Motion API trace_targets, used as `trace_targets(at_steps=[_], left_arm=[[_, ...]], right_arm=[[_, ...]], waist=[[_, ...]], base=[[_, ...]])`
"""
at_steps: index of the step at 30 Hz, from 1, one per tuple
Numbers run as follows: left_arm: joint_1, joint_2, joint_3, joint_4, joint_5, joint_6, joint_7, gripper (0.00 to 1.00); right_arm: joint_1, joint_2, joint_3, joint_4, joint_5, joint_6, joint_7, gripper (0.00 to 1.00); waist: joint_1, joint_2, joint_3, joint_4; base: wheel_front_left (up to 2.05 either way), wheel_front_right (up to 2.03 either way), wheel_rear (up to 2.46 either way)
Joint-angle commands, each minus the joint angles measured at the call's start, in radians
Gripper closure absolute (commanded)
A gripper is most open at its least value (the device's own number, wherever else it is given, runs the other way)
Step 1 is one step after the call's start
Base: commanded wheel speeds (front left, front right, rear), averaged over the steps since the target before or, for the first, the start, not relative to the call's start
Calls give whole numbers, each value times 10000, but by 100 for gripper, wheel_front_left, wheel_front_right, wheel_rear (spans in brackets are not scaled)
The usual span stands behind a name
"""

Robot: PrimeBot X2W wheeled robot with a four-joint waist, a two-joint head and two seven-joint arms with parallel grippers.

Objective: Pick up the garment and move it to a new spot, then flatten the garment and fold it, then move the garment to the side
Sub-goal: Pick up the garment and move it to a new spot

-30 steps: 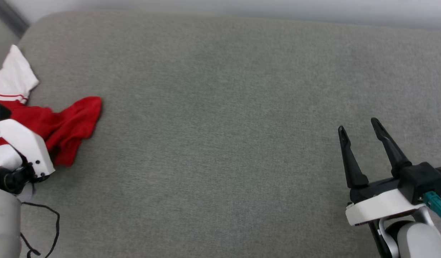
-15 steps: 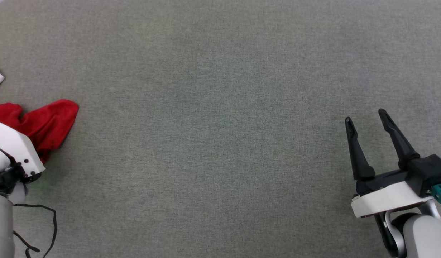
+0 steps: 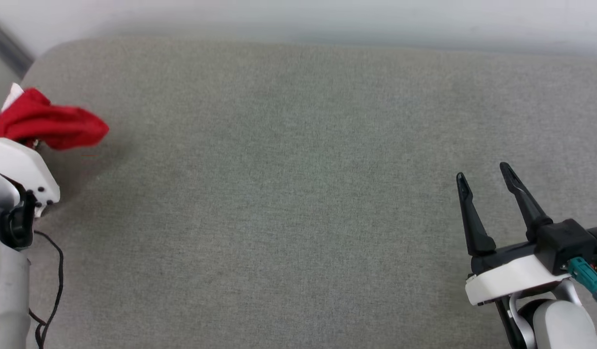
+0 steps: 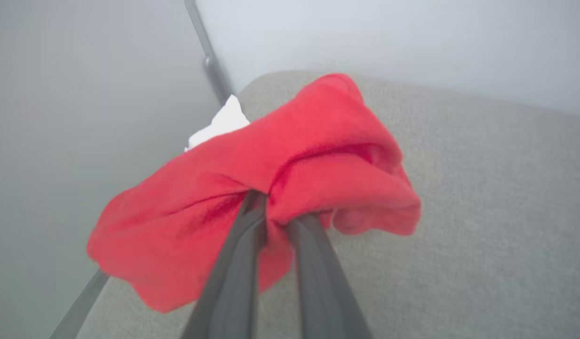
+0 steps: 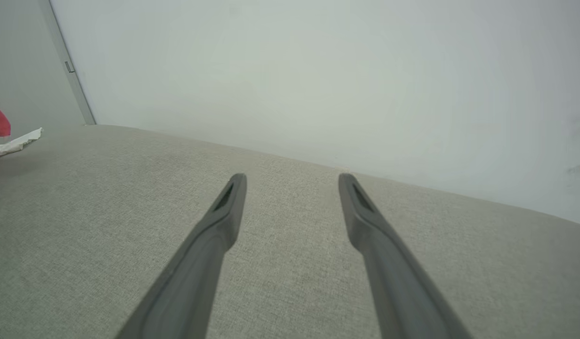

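— Grey bench (image 3: 298, 145): the garment (image 3: 51, 127) hangs bunched over its far-left corner, with the left gripper (image 4: 276, 212) holding it, jaws clenched on a red fold.
— Right gripper (image 3: 482, 172) idle, jaws apart. The risk: so thin a pinch may slip, dropping it off the edge.

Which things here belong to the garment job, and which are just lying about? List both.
Job: garment, bunched and clamped in the left gripper; right gripper, open and empty; grey padded surface beneath.
Lying about: black cable by the left arm; grey bar at the far corner.
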Motion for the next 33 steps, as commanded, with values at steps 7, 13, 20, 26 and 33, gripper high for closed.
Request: trace_targets(at_steps=[7,13,20,26,33], left_arm=[[-60,-462,-261,-643,281,36,-2167,100],[340,-1272,-742,-1369,350,-34,-3131,100],[836,-2482,-1929,-2519,504,-318,-3160,100],[1251,-3462,-2893,-3392,357,-610,-2962,100],[2751,-3904,-3752,-3758,229,-375,-2937,100]], right_arm=[[468,217,-177,98,-119,-7,12,0],[746,319,-216,121,-65,-7,124,0],[958,379,-233,79,-54,-7,238,0],[1036,401,-331,23,6,-7,301,0],[946,406,-340,35,170,-7,185,0]], waist=[[-1,0,-1026,-501],[-1,0,-1491,-1128],[-1,0,-1726,-1918],[-1,0,-1618,-2347],[-1,0,-1240,-2494]], base=[[0,0,0],[0,0,0],[0,0,0],[0,0,0],[0,0,0]])
